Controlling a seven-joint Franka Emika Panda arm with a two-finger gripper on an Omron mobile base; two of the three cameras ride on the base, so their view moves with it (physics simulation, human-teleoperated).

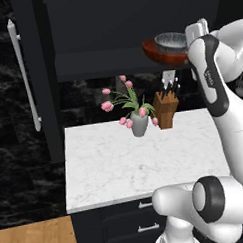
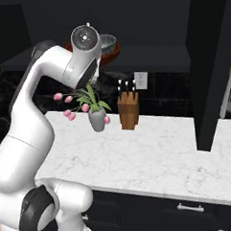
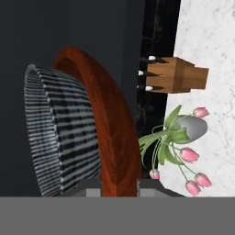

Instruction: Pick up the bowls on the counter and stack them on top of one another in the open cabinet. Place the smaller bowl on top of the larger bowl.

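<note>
Arm raised high, hand up at the shelf of the open cabinet (image 1: 91, 65), wrist rolled so the hand view lies sideways.

Larger bowl (image 1: 158, 52), glossy reddish-brown, is held up by the gripper around the middle of the cabinet shelf, near its front edge. Smaller bowl (image 1: 171, 40), grey with a speckled inside, rests inside it, rim standing above the brown rim. In the right base view both bowls peek out behind the arm's upper joint: brown rim (image 2: 109, 51), grey bowl (image 2: 107, 40).

Gripper (image 3: 120, 186): in the hand view the two finger tips sit at the bottom, one on each side of the brown bowl's rim (image 3: 114, 133), jaws narrowed onto that rim. Reads as clamped on the larger bowl. Grey bowl (image 3: 59, 133) shows striped on its outer wall, nested against the brown one.

Counter (image 1: 120, 163), white marble: grey vase (image 1: 139, 123) with pink tulips stands toward the back edge, about mid-width. Knife block (image 1: 166, 109), brown wood, just beside it on the right, against the back edge; the two are apart. Wall outlet (image 2: 141, 80) on the dark backsplash above the block.

Cabinet door (image 1: 34, 77) swung open at the left, long silver bar handle (image 1: 22, 73) on it. Dark drawers (image 1: 128, 223) with short silver handles under the counter's front edge
</note>
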